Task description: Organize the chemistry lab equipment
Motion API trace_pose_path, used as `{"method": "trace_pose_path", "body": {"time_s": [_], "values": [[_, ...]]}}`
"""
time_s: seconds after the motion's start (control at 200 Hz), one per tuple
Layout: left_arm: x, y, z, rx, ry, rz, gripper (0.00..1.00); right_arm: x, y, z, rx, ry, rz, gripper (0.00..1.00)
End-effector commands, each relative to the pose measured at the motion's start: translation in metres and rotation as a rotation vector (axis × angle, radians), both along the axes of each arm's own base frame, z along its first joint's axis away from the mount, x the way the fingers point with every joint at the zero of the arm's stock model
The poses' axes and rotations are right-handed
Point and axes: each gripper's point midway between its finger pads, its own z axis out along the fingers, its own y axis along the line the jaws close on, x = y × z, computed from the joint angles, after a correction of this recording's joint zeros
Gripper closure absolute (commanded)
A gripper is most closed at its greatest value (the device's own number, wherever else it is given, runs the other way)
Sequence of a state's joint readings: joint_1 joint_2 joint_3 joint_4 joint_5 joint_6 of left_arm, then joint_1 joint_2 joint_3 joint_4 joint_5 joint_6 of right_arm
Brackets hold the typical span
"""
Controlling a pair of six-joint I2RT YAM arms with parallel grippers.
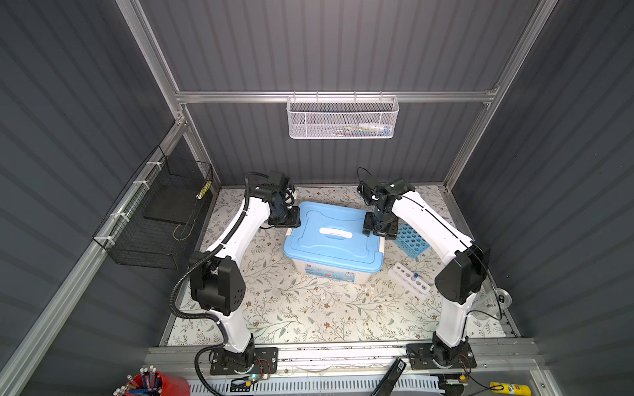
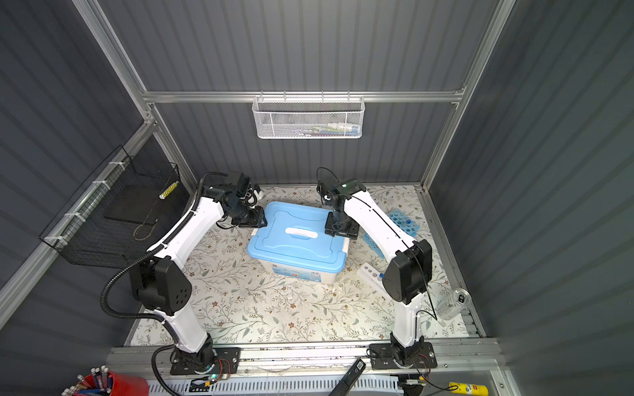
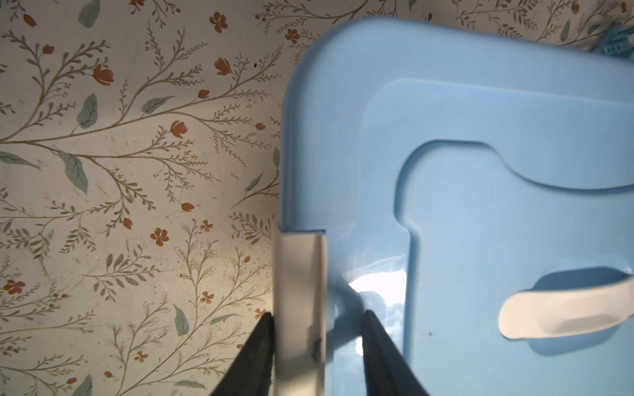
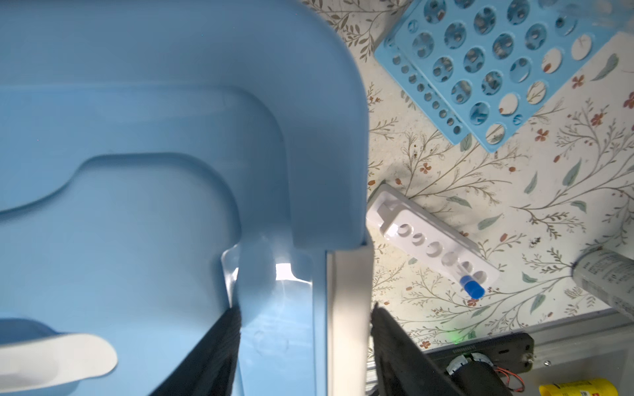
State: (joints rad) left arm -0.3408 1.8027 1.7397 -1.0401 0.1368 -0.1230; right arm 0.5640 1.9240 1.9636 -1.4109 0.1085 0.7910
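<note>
One lidded bin (image 1: 308,250); one blue rack (image 1: 410,240); one white rack (image 1: 398,271); one blue-capped tube (image 4: 472,288); one can (image 2: 451,305).

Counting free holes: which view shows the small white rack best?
Right wrist view: the white one-row rack lies close and whole, holes and blue-capped tube clear. Both top views show the rack small; in a top view the right arm covers part. Left wrist view misses it.

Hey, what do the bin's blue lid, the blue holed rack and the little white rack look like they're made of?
Lid: looks like moulded plastic, smooth and semi-gloss; it throws a bright glare patch and has rounded pressed contours. Blue rack: probably matte plastic, with uniform colour and cleanly cut holes. White rack: likely smooth moulded plastic, with rounded edges and formed holes.
</note>
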Motion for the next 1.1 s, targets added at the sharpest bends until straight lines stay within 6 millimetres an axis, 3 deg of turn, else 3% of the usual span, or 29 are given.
{"method": "trace_pose_path", "body": {"time_s": [0.0,0.305,0.645,0.956,1.096], "values": [[-0.042,-0.022,-0.055,0.090,0.223,-0.127,0.97,0.015,0.079,-0.015,0.225,-0.026,0.107,0.37],[-0.044,-0.037,-0.062,0.064,0.244,-0.106,1.00,0.017,0.084,-0.015,0.233,-0.026,0.116,0.37],[-0.039,-0.027,-0.065,0.179,0.226,-0.070,1.00,0.019,0.086,-0.014,0.235,-0.032,0.118,0.36],[-0.030,-0.024,-0.056,0.209,0.192,-0.084,1.00,0.018,0.083,0.000,0.241,-0.060,0.125,0.33],[-0.025,-0.032,-0.038,0.149,0.136,-0.093,0.71,0.020,0.080,0.007,0.253,-0.081,0.112,0.32]]}}
